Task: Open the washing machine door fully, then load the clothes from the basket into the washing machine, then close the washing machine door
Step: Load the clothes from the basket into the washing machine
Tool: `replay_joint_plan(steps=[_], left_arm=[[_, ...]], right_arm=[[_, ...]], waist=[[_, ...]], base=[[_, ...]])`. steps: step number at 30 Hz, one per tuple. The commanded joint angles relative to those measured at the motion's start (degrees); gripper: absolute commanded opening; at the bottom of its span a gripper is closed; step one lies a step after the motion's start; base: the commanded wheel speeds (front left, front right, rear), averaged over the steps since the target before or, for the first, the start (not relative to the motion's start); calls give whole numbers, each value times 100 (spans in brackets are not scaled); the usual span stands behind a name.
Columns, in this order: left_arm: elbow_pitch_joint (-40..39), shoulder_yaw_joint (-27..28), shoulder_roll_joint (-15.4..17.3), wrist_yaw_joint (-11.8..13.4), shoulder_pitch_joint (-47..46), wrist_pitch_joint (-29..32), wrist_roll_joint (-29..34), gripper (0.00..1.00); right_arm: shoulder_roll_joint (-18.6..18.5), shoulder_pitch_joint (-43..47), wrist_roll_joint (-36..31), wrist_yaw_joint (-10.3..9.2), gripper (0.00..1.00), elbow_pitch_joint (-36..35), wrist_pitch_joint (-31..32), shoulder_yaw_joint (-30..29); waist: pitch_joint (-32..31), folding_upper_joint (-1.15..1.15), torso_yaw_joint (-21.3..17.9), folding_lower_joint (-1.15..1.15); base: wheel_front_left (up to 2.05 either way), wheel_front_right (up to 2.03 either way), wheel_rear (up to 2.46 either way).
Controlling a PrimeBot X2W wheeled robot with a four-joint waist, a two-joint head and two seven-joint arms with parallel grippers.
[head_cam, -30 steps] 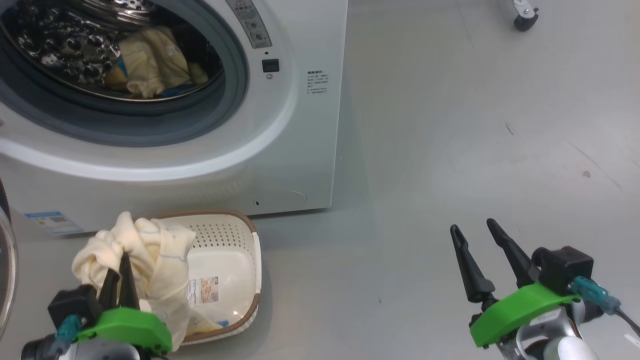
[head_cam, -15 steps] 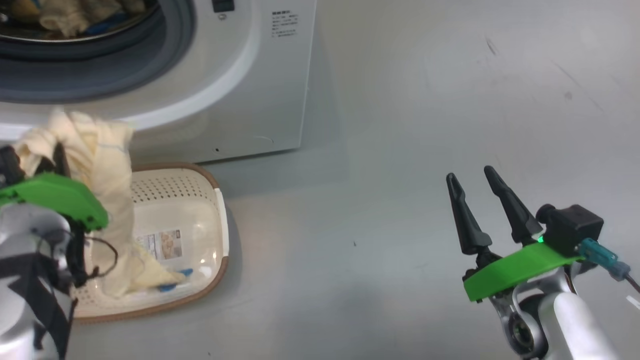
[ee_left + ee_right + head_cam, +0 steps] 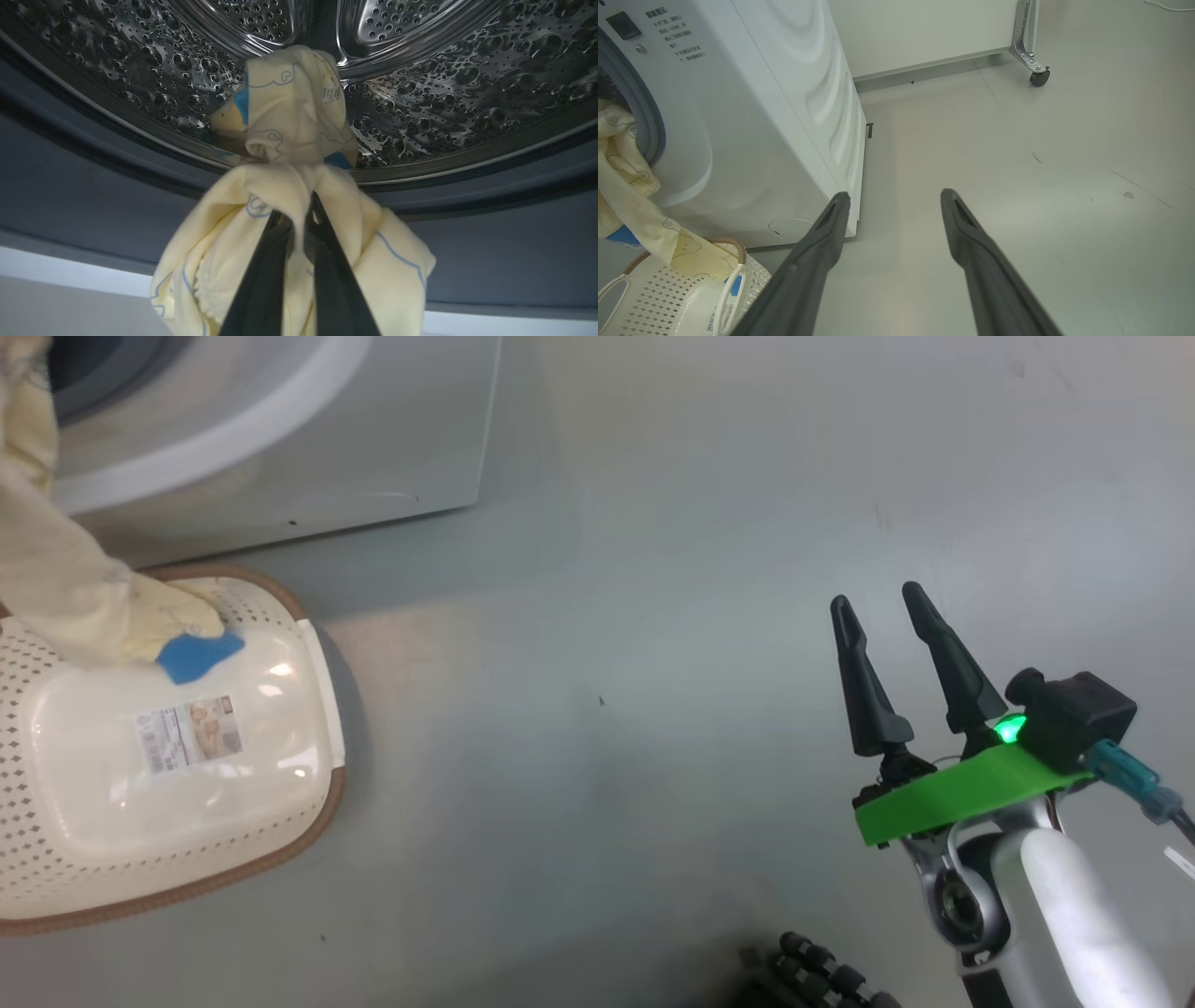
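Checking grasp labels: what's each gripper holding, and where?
Left gripper pinches the clothes at a bunched fold, rest hanging; right gripper open, holding nothing.

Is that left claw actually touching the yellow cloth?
Touching. In the left wrist view the left gripper is shut on the clothes, fabric bunched around it.

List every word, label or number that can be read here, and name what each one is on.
On the washing machine, the front notice: heading looks like "温馨提示:"; the lines beneath are too small to read.
On the basket, the bottom sticker: print and barcode blurred, unreadable.
On the clothes, the white tag: print too small to read.
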Motion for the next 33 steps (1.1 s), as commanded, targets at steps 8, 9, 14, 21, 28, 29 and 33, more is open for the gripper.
replay_joint_plan(steps=[8,9,14,21,28,29,33], left_arm=[[-92,190,941,-204,-1331,789,-15,0],[-101,162,1020,-214,-1451,774,52,0],[-40,137,1269,-307,-2045,297,261,0],[284,-11,1290,-397,-2772,-1155,645,0],[764,-206,1165,-305,-3423,-2352,989,0],[764,-206,1165,-305,-3423,-2352,989,0],[933,-334,1090,-246,-3697,-2834,1149,0]], right_arm=[[-11,-318,188,1,100,-17,-223,351],[-11,-351,209,1,100,-6,-243,372],[-11,-495,289,1,100,71,-340,466],[-11,-646,354,1,100,166,-429,581],[-11,-769,392,1,100,169,-470,661],[-11,-769,392,1,100,169,-470,661],[-11,-818,420,1,100,186,-481,727]], waist=[[720,0,-354,-1],[786,0,-382,-1],[1054,0,-522,-1],[1268,0,-591,-1],[1416,0,-598,-1],[1416,0,-598,-1],[1477,0,-594,-1]], base=[[0,0,0],[0,0,0],[0,0,0],[0,0,0],[0,0,0],[0,0,0],[0,0,0]])
